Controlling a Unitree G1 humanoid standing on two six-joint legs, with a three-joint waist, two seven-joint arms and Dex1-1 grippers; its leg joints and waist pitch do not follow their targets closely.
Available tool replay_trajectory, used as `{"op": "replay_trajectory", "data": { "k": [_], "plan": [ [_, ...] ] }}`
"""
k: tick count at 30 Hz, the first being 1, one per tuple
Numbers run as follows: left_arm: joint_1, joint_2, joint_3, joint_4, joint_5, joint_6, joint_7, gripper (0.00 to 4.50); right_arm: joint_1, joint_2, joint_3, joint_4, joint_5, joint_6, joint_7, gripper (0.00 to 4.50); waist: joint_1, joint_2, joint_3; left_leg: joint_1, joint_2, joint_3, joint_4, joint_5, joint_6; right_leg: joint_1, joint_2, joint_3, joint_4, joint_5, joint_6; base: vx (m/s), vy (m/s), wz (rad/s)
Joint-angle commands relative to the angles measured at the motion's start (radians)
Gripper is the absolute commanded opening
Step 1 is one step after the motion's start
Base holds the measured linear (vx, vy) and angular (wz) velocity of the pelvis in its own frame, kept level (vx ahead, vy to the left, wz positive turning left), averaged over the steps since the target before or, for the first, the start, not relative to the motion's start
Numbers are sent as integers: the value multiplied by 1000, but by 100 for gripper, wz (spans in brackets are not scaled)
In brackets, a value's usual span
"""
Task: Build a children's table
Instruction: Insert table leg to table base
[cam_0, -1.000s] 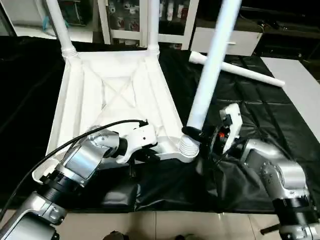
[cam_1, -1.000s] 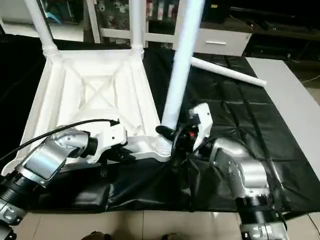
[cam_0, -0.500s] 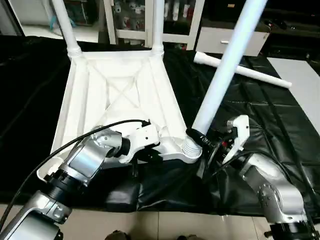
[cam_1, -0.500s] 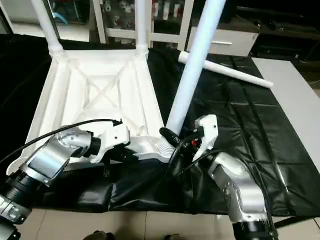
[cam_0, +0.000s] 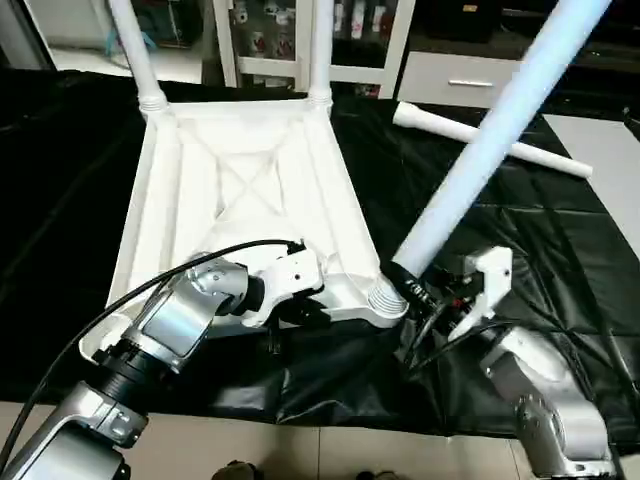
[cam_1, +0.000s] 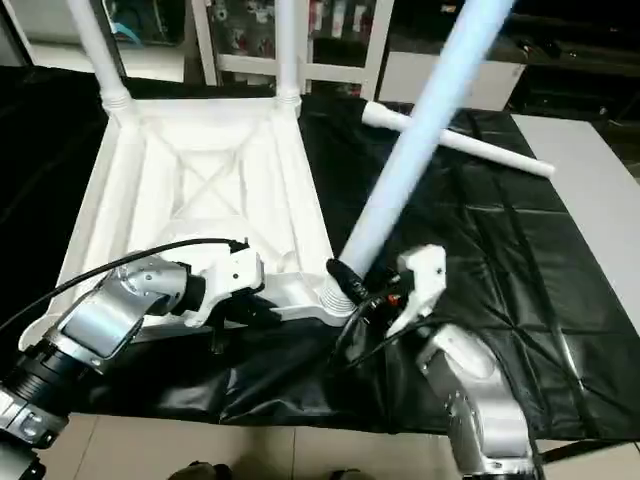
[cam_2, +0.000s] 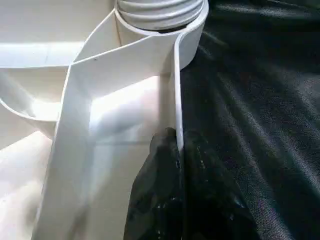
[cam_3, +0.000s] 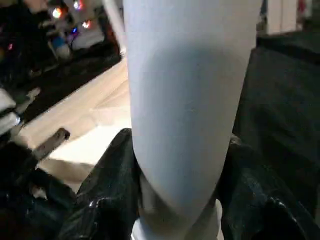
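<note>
Where the black sheet (cam_0: 560, 250) covers the surface, the white plastic table top (cam_0: 240, 190) lies upside down, its X-shaped ribs and raised rim facing up. Two white tube legs (cam_0: 135, 50) stand seated in the far corner sockets. A third leg (cam_0: 490, 150) leans steeply toward the robot's right, its lower end at the ribbed near-right corner socket (cam_0: 385, 298). A fourth leg (cam_0: 490, 142) lies loose on the sheet beyond the top, well apart from it. The left gripper (cam_2: 177, 150) has its black fingers (cam_2: 160, 180) closed narrowly on the top's near rim, just beside that socket. The right gripper (cam_3: 180, 170) has its fingers (cam_3: 112, 175) clasped around the leaning leg just above the socket. No brand, label or legible writing is visible on any part.
</note>
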Motion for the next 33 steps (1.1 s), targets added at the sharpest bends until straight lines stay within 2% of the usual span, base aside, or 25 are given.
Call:
{"op": "replay_trajectory", "data": {
  "k": [1, 4, 10, 14, 22, 25, 30, 33],
  "plan": [
    [-5, -9, 52, 45, -4, -10, 72, 0, 15, -5, -30, 42, 17, 65, -30, 186, -4, -6, -34, 13, 65, -38, -90, -329, 3, 10, -67, 50, -99, -458, -128, 0, 0, 0],
    [-15, -14, 55, 62, 2, -20, 84, 0, 6, -7, -38, 53, 40, 83, -31, 186, -4, -8, -35, 12, 64, -38, -89, -328, 2, 9, -69, 51, -102, -479, -119, 0, 0, 0],
    [-42, -26, 81, 108, 11, -56, 137, 0, -4, -38, -26, 77, -1, 48, -11, 186, -1, -8, -37, 11, 64, -36, -86, -301, 4, 8, -70, 50, -102, -476, -114, 0, 0, 0],
    [-57, -28, 95, 128, 15, -66, 158, 0, -8, -40, -31, 75, 0, 53, -11, 186, -3, -10, -41, 3, 63, -35, -85, -254, 19, 17, -67, 48, -92, -397, -129, 0, 0, 0],
    [-57, -25, 97, 131, 14, -75, 150, 0, 14, -58, -5, 104, -41, 6, -5, 186, -2, -10, -52, 3, 59, -26, -70, -150, 64, 27, -61, 44, -71, -216, -188, 0, 0, 0],
    [-55, -20, 89, 131, 7, -86, 132, 0, 8, -99, 52, 109, -96, 29, 9, 186, -2, -8, -52, 5, 59, -25, -70, -153, 65, 28, -60, 43, -71, -222, -194, 0, 0, 0],
    [-54, -19, 81, 129, 5, -96, 114, 0, -23, -151, 97, 109, -118, 81, 52, 186, -2, -9, -52, 6, 60, -25, -69, -166, 64, 30, -60, 44, -73, -246, -191, 0, 0, 0],
    [-53, -19, 81, 129, 7, -96, 113, 0, -45, -188, 119, 121, -135, 91, 75, 186, -2, -11, -54, 6, 59, -24, -65, -146, 70, 31, -60, 44, -69, -221, -195, 0, 0, 0]
  ]
}}
